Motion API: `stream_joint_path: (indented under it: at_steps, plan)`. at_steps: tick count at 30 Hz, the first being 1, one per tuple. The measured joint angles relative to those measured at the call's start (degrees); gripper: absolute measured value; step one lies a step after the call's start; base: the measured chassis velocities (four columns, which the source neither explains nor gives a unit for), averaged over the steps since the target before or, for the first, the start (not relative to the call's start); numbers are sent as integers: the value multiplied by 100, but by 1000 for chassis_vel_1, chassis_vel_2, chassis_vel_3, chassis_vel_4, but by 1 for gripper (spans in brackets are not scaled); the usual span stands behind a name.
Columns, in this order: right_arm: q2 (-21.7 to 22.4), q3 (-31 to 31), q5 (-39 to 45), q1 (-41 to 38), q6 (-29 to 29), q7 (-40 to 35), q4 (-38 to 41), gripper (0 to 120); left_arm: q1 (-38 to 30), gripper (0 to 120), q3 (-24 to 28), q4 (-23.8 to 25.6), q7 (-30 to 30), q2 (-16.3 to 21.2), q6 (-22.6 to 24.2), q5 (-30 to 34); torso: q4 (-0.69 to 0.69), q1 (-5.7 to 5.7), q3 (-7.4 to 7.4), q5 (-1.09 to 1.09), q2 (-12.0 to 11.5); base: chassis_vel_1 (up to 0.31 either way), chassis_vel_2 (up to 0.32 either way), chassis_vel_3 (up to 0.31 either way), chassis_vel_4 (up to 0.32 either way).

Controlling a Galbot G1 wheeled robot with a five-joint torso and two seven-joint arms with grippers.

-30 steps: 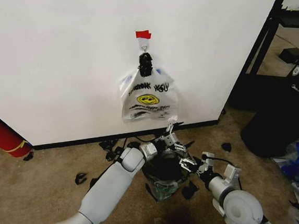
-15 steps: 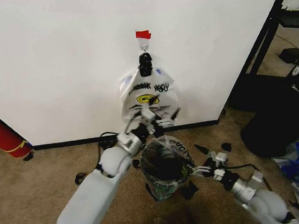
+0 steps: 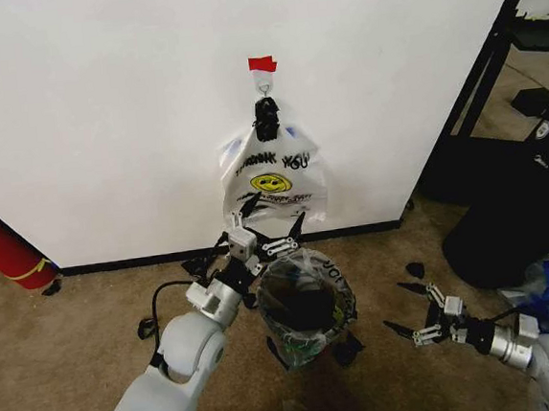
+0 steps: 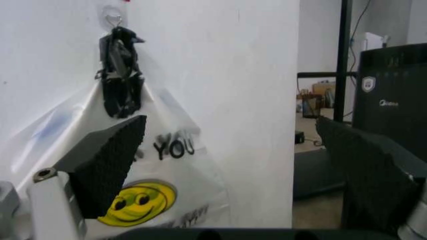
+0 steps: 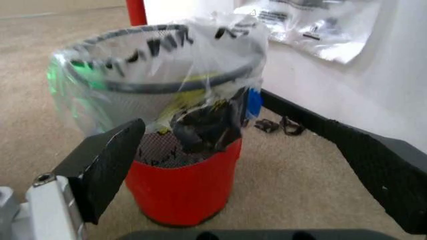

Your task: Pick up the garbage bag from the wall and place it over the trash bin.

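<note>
The garbage bag (image 3: 312, 277), thin crinkly see-through plastic, sits draped over the rim of the trash bin (image 3: 303, 311), a small round black bin on the tan carpet floor (image 3: 92, 318). In the right wrist view the film stretches loose over the wire-mesh wall of the bin, printed black lettering wrapping the top edge, a blue patch and a green glow showing through, with the smooth red base bare beneath.

The left gripper (image 3: 269, 233) hangs at the bin's 11 o'clock, just beside the rim, its dark ribbed fingers (image 4: 107, 160) spread wide apart and gripping nothing. In its own wrist view it faces the white "THANK YOU" bag (image 3: 272, 179), translucent glossy plastic with a yellow smiley, knotted in black and hung from a small metal hook (image 3: 264, 78) on the plain white wall (image 3: 102, 105).

A red tape piece (image 3: 262, 64) sits at the hook's 12 o'clock. The black baseboard (image 3: 145, 259) runs along the foot of the wall.

The right gripper (image 3: 411, 311) hovers low at the bin's 3 o'clock, near but apart from it, fingers (image 5: 107, 162) splayed open and empty. Black scraps (image 3: 415, 270) dot the carpet around the bin, and a red cylinder (image 3: 4, 250) leans at the wall, out at the bin's 9 o'clock.
</note>
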State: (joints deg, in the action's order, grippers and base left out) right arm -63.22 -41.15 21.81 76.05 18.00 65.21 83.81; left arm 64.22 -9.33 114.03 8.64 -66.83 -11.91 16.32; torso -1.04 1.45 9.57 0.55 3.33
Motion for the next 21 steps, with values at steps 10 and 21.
stream_joint_path:
  at_steps: [10, 21]
  plan:
    - [-288, 375, -458, -487, 809, -167, -627, 100, 63, 100, -7, -63, -12, -86, -10, -103, 1, 1, 0, 1, 0, 0, 0, 0, 0]
    - [-327, 726, -451, -814, 1047, -225, -960, 74, -1, 100, 36, -177, -8, -147, -13, -149, 0, 1, 1, 2, 0, 0, 0, 0, 0]
